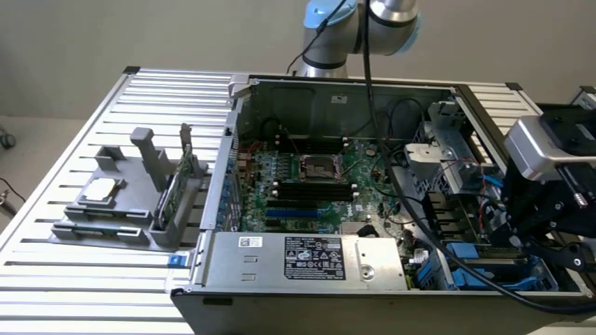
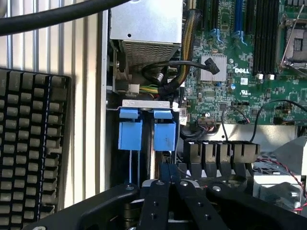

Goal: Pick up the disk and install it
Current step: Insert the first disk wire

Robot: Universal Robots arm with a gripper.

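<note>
An open computer case (image 1: 317, 105) lies on the slatted metal tabletop (image 1: 65, 286). Inside it, a green motherboard (image 1: 308, 199) with a bare CPU socket (image 1: 314, 166) adjoins a silver power supply (image 1: 308, 259). At the exterior view's left, a grey fixture (image 1: 102, 230) carries a small square chip (image 1: 100, 190).

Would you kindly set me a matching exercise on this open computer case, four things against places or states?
Things: 1 silver metal power supply box; 2 small square silver chip; 3 two bright blue plastic tabs; 4 black gripper.
States: A shut, beside the tabs; B on the grey fixture on the slatted table; C at the case's near edge, exterior view; D side by side inside the case.
Pairs: 1-C, 2-B, 3-D, 4-A.
</note>
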